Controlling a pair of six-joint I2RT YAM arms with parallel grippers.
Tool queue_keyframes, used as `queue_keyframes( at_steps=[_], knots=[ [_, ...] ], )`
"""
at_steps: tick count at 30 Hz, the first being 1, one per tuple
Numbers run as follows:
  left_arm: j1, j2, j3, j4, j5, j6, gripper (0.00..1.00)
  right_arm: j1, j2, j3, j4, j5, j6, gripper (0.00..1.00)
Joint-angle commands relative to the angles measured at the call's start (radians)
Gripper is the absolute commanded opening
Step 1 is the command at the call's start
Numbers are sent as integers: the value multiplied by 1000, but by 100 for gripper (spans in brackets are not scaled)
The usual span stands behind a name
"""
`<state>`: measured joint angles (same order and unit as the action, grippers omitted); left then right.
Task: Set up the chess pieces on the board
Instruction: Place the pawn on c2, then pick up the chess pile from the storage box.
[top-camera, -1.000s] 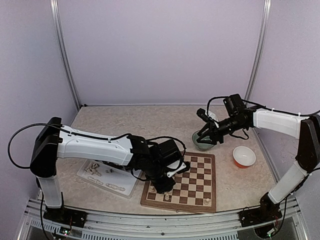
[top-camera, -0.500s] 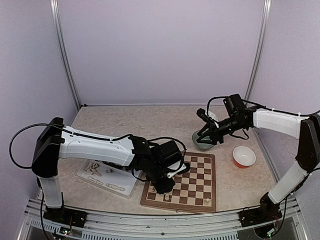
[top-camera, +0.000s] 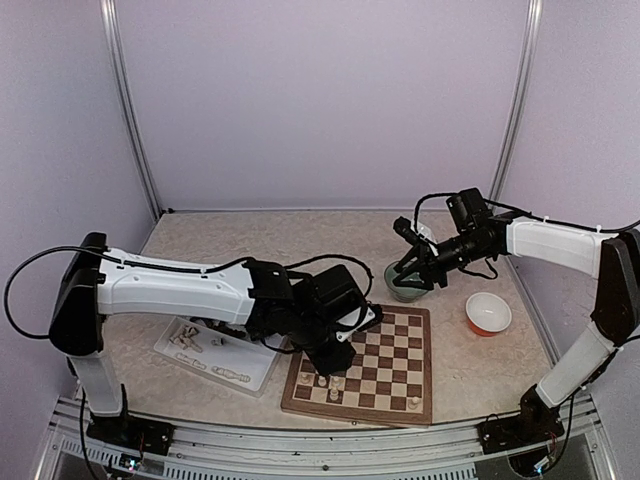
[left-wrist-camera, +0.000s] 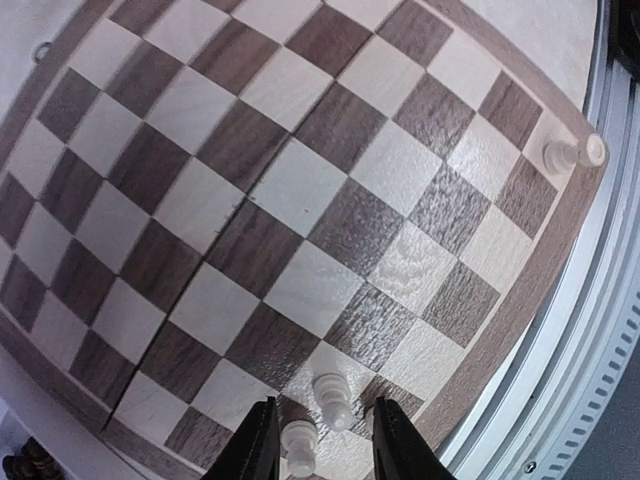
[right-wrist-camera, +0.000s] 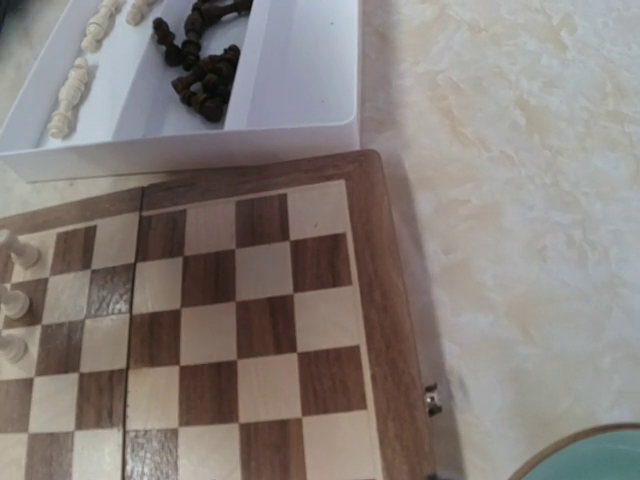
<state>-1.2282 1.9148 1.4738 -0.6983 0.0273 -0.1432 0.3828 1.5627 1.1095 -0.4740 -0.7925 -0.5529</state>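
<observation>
Left gripper (left-wrist-camera: 312, 440) drawn up off the board (left-wrist-camera: 300, 190), its jaws now parted after being nearly shut.
Item in hand: placing white's near rank. One cream pawn (left-wrist-camera: 298, 440) stands free between the spread fingers, a second (left-wrist-camera: 331, 398) just ahead of them. Next move, as judged: clear upward without clipping either pawn, then reach left to the white tray (top-camera: 215, 360) for another piece; its dark pieces (right-wrist-camera: 205, 75) are untouched. Right gripper (top-camera: 410, 272) hovers over a green bowl (top-camera: 403, 290); its jaws are partly open. Setting: beige marbled tabletop (top-camera: 300, 240), lilac walls (top-camera: 320, 100).
</observation>
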Motion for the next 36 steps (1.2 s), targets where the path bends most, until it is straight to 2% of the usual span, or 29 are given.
queue_keyframes(
  at_steps=[1, 5, 8, 15, 19, 25, 28, 36],
  knots=[
    [43, -171, -76, 94, -209, -128, 36, -5, -16, -4, -22, -22, -10, 44],
    [124, -293, -220, 81, -402, -338, 37, -5, -15, -2, -23, -27, -11, 44],
    [194, -381, -331, 11, -470, -489, 38, -5, -7, 5, -27, -34, -14, 44],
    [324, -541, -604, 8, -341, -637, 32, -5, 2, 13, -36, -33, -23, 44],
    [403, -584, -701, 14, -294, -674, 33, -5, 8, 13, -38, -33, -25, 44],
    [502, -607, -774, 123, -234, -649, 45, -5, 16, 17, -40, -39, -28, 44],
    [540, -614, -797, 210, -188, -635, 45, -5, 16, 17, -43, -37, -27, 44],
    [577, -535, -793, 274, -180, -602, 44, -5, 15, 10, -42, -31, -31, 43]
  ],
)
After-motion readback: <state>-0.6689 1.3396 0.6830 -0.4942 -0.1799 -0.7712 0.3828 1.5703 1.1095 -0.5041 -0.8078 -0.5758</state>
